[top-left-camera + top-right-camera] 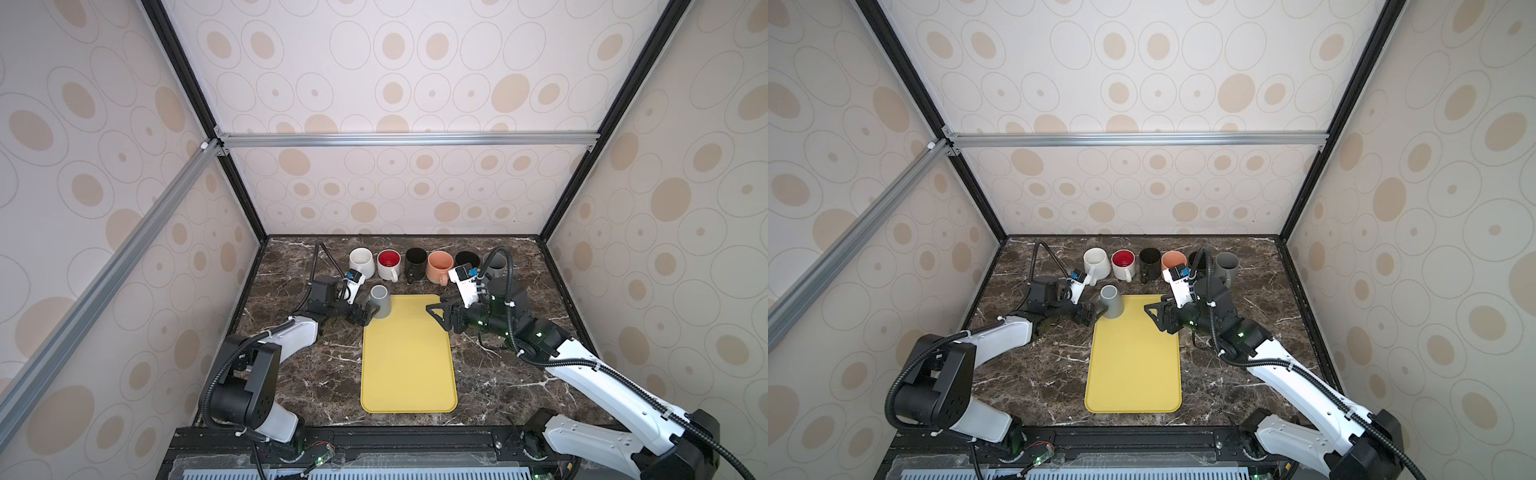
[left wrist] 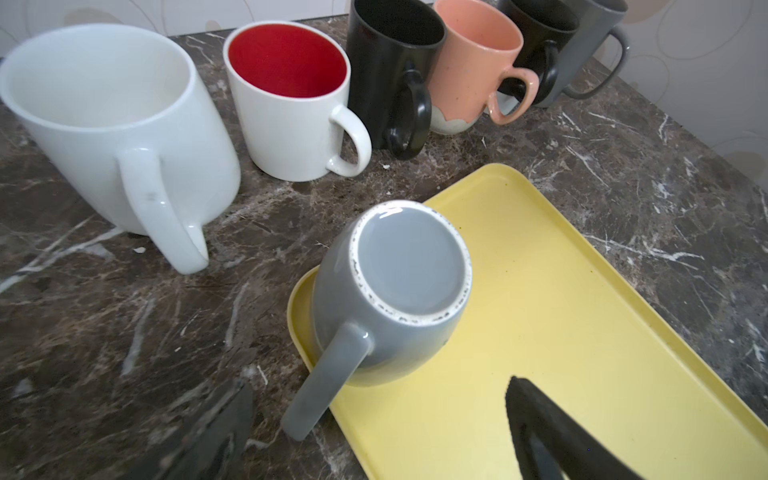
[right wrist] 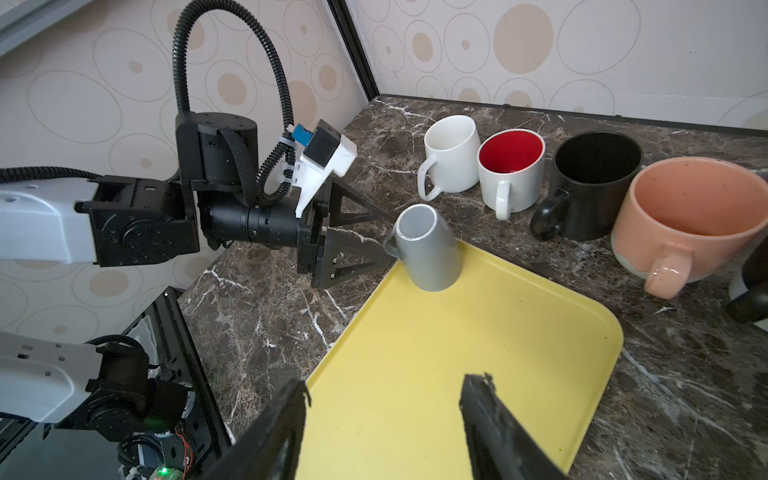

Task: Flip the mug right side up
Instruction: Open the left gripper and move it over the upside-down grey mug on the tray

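A grey mug (image 1: 381, 301) (image 1: 1112, 302) stands upside down, base up, on the far left corner of the yellow tray (image 1: 407, 374) (image 1: 1133, 374). Its handle points at my left gripper (image 1: 370, 313) (image 1: 1094, 313). In the left wrist view the mug (image 2: 390, 291) has its handle reaching past the tray (image 2: 582, 311) rim, between the open fingers of the left gripper (image 2: 380, 388), ungripped. My right gripper (image 1: 436, 305) (image 3: 388, 384) hangs open and empty over the tray's (image 3: 457, 353) far right corner, apart from the mug (image 3: 428, 253).
Several upright mugs line the back of the marble table: white (image 1: 360, 259), white with red inside (image 1: 388, 264), black (image 1: 415, 262), peach (image 1: 440, 266), black (image 1: 467, 259), grey (image 1: 496, 266). Patterned walls enclose the table on three sides.
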